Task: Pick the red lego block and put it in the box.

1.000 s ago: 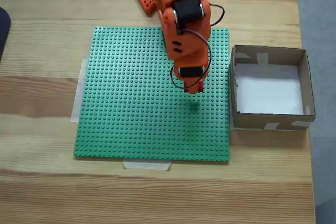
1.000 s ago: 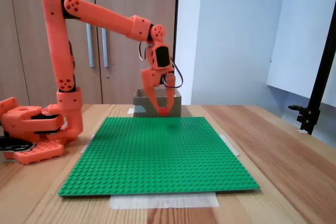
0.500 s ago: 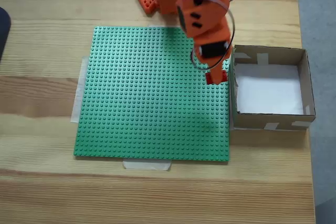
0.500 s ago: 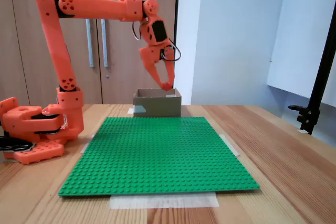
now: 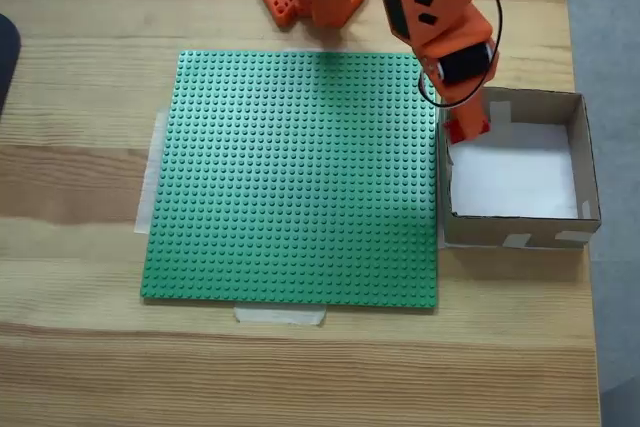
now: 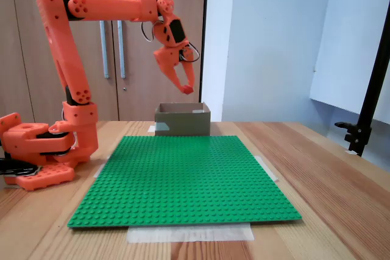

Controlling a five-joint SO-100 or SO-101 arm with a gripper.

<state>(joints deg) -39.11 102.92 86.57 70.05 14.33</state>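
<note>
The orange arm reaches out high, its upper link level, wrist bent downward. The gripper (image 5: 468,129) (image 6: 186,90) hangs raised, fingers closed around a small red piece.

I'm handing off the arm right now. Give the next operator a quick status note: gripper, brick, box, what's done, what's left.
Gripper: shut on the red brick, raised in the air above the box's left wall in the top-down fixed view; in the side fixed view it hangs well above the box.
Box: at the right of the green baseplate, white bottom bare.
Done: brick picked and carried to the box's edge.
Left: move further over the opening, lower, release, retract.
</note>
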